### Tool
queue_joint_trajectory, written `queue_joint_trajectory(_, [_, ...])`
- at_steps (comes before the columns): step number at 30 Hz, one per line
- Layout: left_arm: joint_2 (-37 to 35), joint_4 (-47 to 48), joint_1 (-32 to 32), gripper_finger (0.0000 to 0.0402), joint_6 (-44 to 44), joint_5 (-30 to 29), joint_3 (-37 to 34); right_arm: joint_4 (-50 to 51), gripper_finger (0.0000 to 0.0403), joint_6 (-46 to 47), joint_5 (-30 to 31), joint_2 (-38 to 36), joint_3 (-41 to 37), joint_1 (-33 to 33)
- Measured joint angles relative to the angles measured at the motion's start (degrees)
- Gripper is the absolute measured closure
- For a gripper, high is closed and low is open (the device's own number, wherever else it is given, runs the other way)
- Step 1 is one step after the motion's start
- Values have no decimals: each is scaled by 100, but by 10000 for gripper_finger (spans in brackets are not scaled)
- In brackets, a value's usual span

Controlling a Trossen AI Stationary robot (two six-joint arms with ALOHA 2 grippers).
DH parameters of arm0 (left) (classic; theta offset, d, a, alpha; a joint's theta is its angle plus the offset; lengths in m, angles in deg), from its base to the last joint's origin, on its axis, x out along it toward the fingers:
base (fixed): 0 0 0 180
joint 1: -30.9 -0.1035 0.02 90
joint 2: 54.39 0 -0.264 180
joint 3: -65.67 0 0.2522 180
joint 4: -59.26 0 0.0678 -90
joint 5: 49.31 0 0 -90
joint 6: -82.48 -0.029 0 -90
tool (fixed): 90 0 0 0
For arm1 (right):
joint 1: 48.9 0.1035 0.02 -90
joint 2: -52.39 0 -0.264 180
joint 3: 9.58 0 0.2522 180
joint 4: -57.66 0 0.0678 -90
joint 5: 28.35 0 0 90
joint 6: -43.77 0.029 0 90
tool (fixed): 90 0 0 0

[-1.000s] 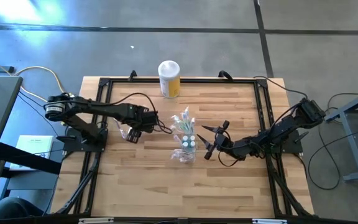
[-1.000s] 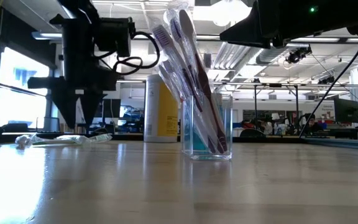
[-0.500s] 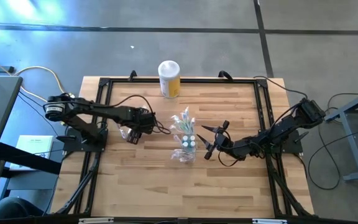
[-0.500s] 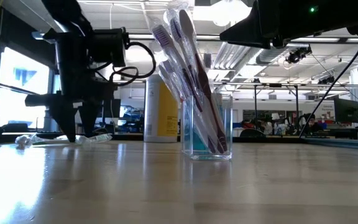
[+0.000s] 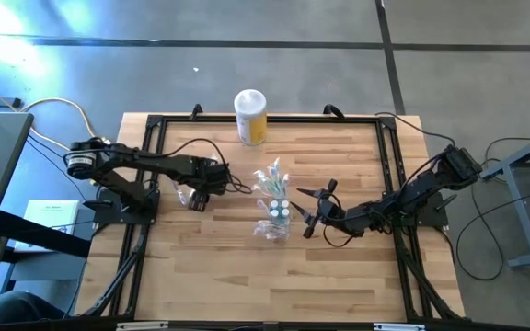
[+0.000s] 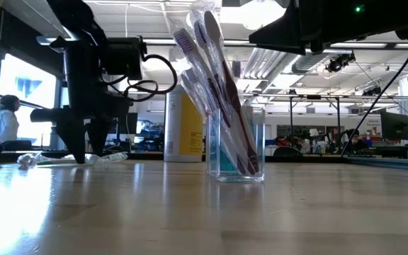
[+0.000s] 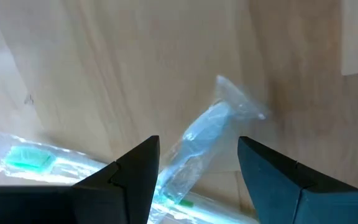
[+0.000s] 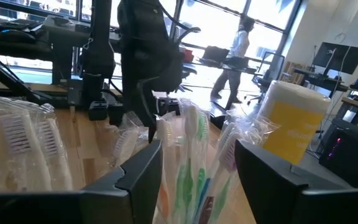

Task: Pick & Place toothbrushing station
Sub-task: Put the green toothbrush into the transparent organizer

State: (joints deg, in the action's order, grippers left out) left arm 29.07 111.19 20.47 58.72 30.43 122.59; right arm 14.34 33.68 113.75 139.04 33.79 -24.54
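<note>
Wrapped toothbrush (image 7: 197, 155) at six o'clock cut off by frame edge behind left gripper fingers (image 7: 135, 180), handle colour perhaps blue, cup (image 8: 191, 205) base below picture edge, toothbrush heads (image 5: 276, 188) too small to count

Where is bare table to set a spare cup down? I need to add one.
Bare: the near half of the table and the far-right corner. Crowded: the middle band, with the left gripper over wrapped toothbrushes, the cup, and the right gripper.

a light wooden table (image 5: 219, 276) with a black frame carries a clear cup (image 5: 275, 229) of toothbrushes near its middle, wrapped toothbrushes (image 5: 189, 197) toward the left edge, and a yellow canister (image 5: 250, 117) at the far edge.
</note>
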Motion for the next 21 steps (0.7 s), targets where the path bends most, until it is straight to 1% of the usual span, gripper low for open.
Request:
queue_joint_trajectory(6, [2,-31,-366,192,4,46,0,33,209,1,-2,2,0,2])
queue_joint_trajectory(11, [2,-109,-555,192,-46,46,-31,33,209,-1,-2,2,0,2])
queue_joint_trajectory(18, [-29,-723,-603,192,-385,50,-614,54,209,-1,-2,2,0,2])
queue_joint_trajectory(21, [-29,-800,-602,192,-458,44,-702,83,209,1,-4,2,0,2])
